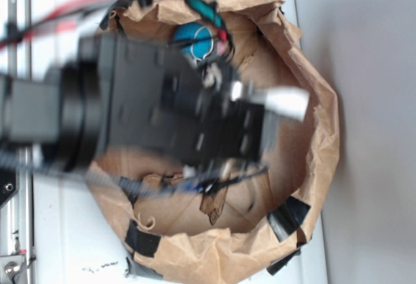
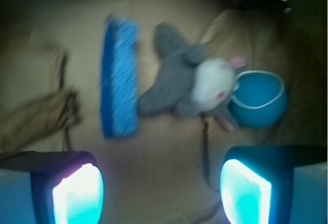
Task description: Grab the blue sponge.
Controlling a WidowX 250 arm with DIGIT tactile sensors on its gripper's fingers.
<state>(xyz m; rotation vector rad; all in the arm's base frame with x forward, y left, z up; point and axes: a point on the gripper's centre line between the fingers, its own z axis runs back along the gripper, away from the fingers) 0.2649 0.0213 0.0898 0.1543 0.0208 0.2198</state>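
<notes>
— Where's your blue sponge [image 2: 119,78]?

— On the brown paper [image 2: 169,147] floor, lying lengthwise, just left of the grey plush [image 2: 187,80] in the wrist view. A blue bowl [image 2: 258,99] sits at the plush's other side.

— And your fingers [image 2: 77,196]?

— Spread wide apart, holding nothing, hanging above the paper nearer the camera than the sponge. From the exterior view your arm [image 1: 149,102] hides the sponge inside the paper bag [image 1: 312,69].
</notes>
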